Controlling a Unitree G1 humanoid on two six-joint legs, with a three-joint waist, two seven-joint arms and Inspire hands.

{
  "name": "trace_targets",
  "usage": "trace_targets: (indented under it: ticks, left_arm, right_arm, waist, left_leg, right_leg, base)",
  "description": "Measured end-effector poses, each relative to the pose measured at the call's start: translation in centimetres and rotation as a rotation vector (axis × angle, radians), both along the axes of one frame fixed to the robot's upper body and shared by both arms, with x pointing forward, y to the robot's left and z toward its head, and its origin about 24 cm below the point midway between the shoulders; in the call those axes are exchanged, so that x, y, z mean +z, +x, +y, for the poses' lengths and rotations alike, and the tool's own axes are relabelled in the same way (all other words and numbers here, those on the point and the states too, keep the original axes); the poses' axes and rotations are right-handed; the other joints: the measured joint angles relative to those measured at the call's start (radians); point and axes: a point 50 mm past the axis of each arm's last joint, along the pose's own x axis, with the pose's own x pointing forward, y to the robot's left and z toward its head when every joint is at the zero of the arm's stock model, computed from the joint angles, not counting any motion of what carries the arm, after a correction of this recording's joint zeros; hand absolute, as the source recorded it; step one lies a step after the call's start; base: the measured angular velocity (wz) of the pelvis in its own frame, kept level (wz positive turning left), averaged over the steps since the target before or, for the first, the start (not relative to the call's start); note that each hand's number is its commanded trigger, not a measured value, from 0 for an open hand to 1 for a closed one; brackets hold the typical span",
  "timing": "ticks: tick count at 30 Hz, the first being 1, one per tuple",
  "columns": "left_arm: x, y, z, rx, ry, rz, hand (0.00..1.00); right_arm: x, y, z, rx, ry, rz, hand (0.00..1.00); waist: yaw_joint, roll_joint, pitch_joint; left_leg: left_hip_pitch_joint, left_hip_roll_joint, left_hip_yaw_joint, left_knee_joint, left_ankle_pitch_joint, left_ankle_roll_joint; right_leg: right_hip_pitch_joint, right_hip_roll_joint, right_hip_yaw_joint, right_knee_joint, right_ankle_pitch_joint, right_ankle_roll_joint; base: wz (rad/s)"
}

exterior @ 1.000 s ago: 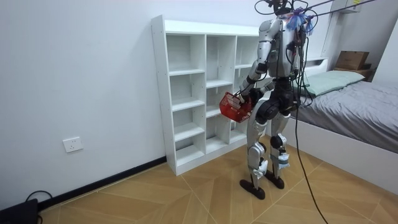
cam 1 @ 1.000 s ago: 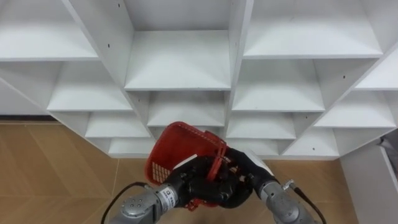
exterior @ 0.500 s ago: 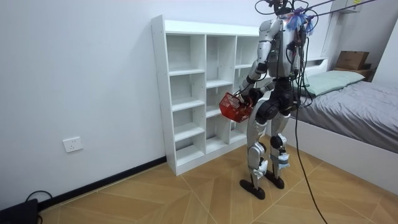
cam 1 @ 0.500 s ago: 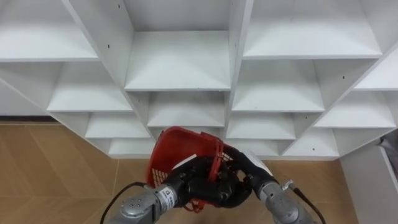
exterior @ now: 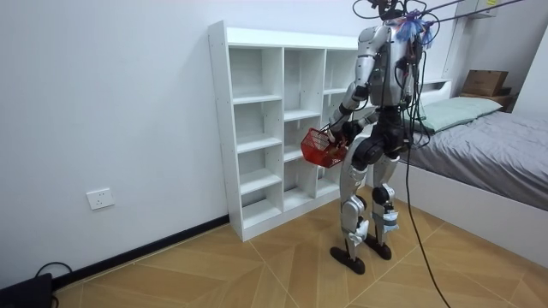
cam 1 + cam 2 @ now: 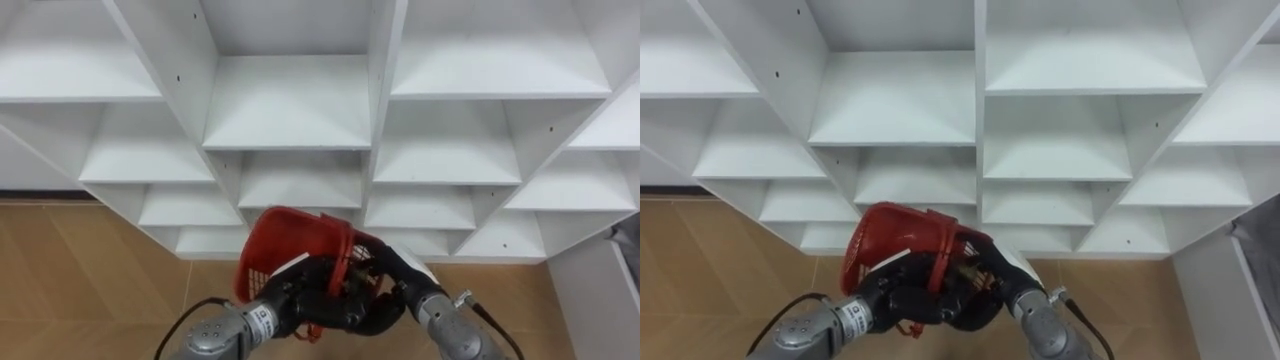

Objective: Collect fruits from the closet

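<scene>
A red plastic basket (image 6: 290, 235) with a mesh wall hangs tilted in front of my waist, its mouth turned towards my right hand. My left hand (image 6: 300, 295) is curled round its handle from the lower left. My right hand (image 6: 395, 280) is open beside the handle, on the right. In the room view the basket (image 5: 323, 147) sits between me and the white shelf unit (image 5: 257, 128). The inside of the basket is hidden from me.
The white shelf unit (image 6: 285, 100) stands right ahead, with several open compartments in three columns. Wooden floor (image 6: 90, 270) lies below it. A bed (image 5: 497, 162) stands to my right, and a white panel (image 6: 600, 290) rises at my lower right.
The basket is still at about the same height in my left hand. My stance before the shelves is the same.
</scene>
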Motion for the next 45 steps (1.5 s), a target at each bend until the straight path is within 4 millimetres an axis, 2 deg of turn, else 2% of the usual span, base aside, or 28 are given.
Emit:
trace_targets:
  ticks: [9,17,21,23,27,34,37,45]
  left_arm:
    - [-1.4,-0.8,1.9,0.122,0.053,0.067,1.00]
    - [-3.1,-2.0,4.1,0.241,0.133,0.151,1.00]
    - [-4.1,-3.3,5.6,0.306,0.168,0.214,1.00]
    - [-4.5,-4.3,6.2,0.345,0.176,0.243,1.00]
    - [-5.0,-5.5,6.6,0.371,0.189,0.274,1.00]
    - [-5.1,-5.7,7.1,0.427,0.217,0.280,1.00]
    - [-5.2,-5.7,7.0,0.447,0.222,0.281,1.00]
    - [-5.3,-5.7,6.4,0.453,0.213,0.287,1.00]
  right_arm:
    - [-0.4,-0.4,-0.2,0.017,0.024,0.064,0.00]
    - [-0.4,-0.9,0.0,0.025,0.041,0.068,0.00]
    - [0.4,-0.8,-0.3,0.022,0.055,0.035,0.00]
    - [0.7,-0.6,-0.5,0.006,0.070,0.029,0.00]
    - [0.7,-0.9,-0.7,-0.012,0.084,0.039,0.00]
    - [1.3,-1.0,-0.5,-0.017,0.129,0.023,0.00]
    - [1.3,-1.0,-0.4,-0.007,0.138,0.025,0.00]
    - [1.4,-0.9,-0.5,-0.007,0.144,0.027,0.00]
  waist:
    - [0.002,-0.001,-0.0005]
    - [0.004,-0.012,-0.0086]
    - [0.001,-0.015,-0.0100]
    - [0.000,-0.022,-0.0134]
    - [0.001,-0.037,-0.0193]
    - [0.001,-0.037,-0.0164]
    - [0.001,-0.034,-0.0147]
    - [0.000,-0.033,-0.0132]
  left_leg:
    - [0.028,-0.001,-0.001,-0.015,0.000,0.000]
    - [0.060,-0.003,0.003,-0.033,0.002,-0.003]
    - [0.075,-0.004,0.003,-0.037,0.001,-0.003]
    - [0.090,-0.007,0.004,-0.047,0.002,-0.003]
    - [0.124,-0.008,-0.001,-0.058,-0.001,-0.005]
    - [0.169,-0.009,-0.002,-0.076,-0.001,-0.007]
    - [0.183,-0.017,-0.002,-0.088,-0.001,-0.007]
    - [0.183,-0.019,-0.002,-0.101,0.000,-0.008]
  right_leg:
    - [0.018,-0.001,0.002,0.003,-0.001,0.001]
    - [0.046,-0.001,0.000,-0.003,-0.003,0.001]
    - [0.058,0.000,0.000,-0.005,-0.004,0.002]
    - [0.071,0.000,-0.001,-0.017,-0.005,0.002]
    - [0.099,-0.002,-0.005,-0.022,-0.011,0.004]
    - [0.146,-0.001,-0.002,-0.040,-0.011,0.004]
    - [0.158,0.000,-0.002,-0.051,-0.011,0.005]
    - [0.162,0.000,0.000,-0.057,-0.010,0.007]
  base:
    - [-0.01]
    - [0.00]
    - [-0.03]
    - [0.00]
    - [0.04]
    - [0.00]
    - [0.00]
    - [0.00]
